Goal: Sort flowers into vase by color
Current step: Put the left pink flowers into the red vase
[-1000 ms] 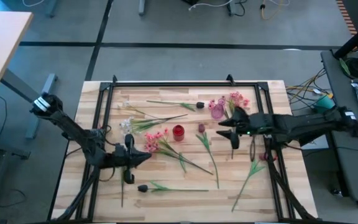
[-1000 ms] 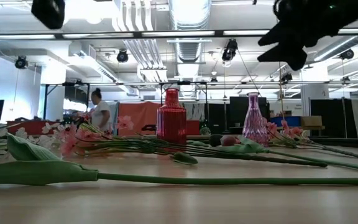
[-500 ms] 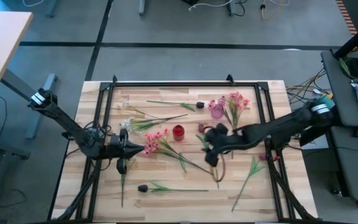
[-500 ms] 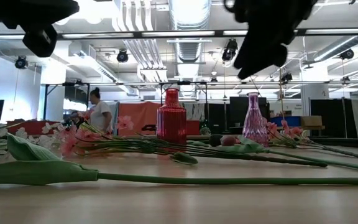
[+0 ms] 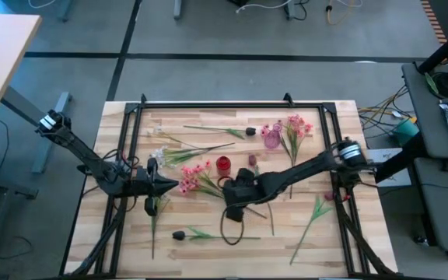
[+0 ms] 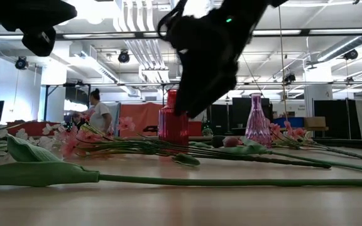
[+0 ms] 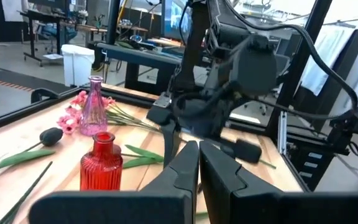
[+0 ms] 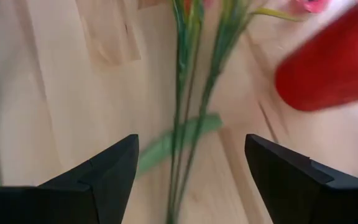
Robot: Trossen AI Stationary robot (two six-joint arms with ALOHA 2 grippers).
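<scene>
Just beside the red vase (image 5: 222, 164), green stems (image 8: 188, 93) lie under the spread right tool (image 8: 191, 171).

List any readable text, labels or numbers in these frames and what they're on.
None can be read.
Red vase: ribbed glass, no label.
Pink vase: no label.
Right gripper: open over green flower stems, no marking visible.
Left gripper: shut, no marking visible.
Room behind the table in the low view: any signs are too small and blurred to read.
</scene>
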